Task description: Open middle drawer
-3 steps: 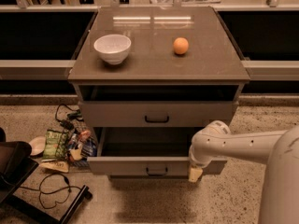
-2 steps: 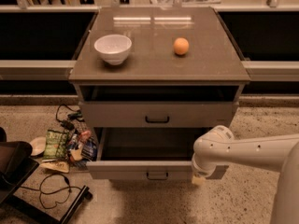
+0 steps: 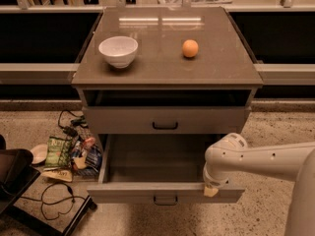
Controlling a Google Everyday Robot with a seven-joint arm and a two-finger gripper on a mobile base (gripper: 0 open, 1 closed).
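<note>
The middle drawer (image 3: pixel 165 193) is pulled well out of the grey cabinet, showing its plain grey tray (image 3: pixel 157 159) and a small black bar handle (image 3: pixel 165 199) at the centre of its front. My gripper (image 3: pixel 211 190) hangs from the white arm (image 3: pixel 256 161) that reaches in from the right. It sits at the top edge of the drawer front, right of the handle. The white wrist covers most of it, and only a tan tip shows. The drawer above (image 3: pixel 165 120) stands slightly out, with a dark gap over it.
A white bowl (image 3: pixel 118 50) and an orange (image 3: pixel 190 48) sit on the cabinet top (image 3: pixel 162 68). Snack bags and cables (image 3: pixel 69 154) lie on the floor at the left, beside a black chair base (image 3: pixel 19 181). Counters run along the back.
The middle drawer has slid further out toward the camera. My arm and gripper have moved with its front edge, down and a little to the right.
</note>
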